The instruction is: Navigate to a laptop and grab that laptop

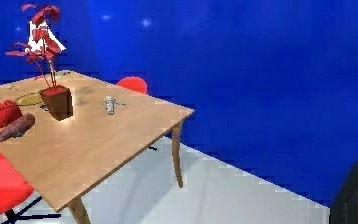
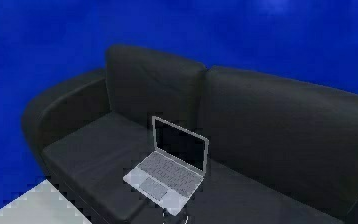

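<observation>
The laptop (image 2: 170,162) stands lid-up on the black sofa (image 2: 277,120) seat, probably stiff, smooth, fairly heavy and hinge-fragile, best taken by the base's edge; the gripper's state cannot be told.

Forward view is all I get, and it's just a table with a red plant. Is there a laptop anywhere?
Observer: Yes. In the arm side view, a laptop sits on a black sofa.
Operator: Is it folded shut?
Observer: No, its lid is up. The dark screen and grey keyboard both show.
Operator: Where on the sofa is it?
Observer: On the seat, in front of the back cushion on that view's left.
</observation>
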Controlling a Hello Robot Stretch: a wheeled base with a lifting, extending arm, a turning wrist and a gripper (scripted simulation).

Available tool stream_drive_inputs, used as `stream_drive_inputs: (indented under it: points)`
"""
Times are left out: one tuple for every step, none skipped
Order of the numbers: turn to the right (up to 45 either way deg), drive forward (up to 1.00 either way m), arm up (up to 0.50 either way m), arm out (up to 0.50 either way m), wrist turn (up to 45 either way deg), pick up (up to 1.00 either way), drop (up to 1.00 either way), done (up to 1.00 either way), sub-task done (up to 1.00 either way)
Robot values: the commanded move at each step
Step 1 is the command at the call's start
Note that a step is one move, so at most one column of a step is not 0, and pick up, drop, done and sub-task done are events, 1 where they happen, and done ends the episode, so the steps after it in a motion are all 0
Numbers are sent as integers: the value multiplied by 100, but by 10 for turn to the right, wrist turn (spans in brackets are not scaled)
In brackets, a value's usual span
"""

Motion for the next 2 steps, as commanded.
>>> stream_drive_inputs:
  points:
    - [0,0,10,0,0,0,0,0,0]
    - [0,0,0,0,0,0,0,100,0]
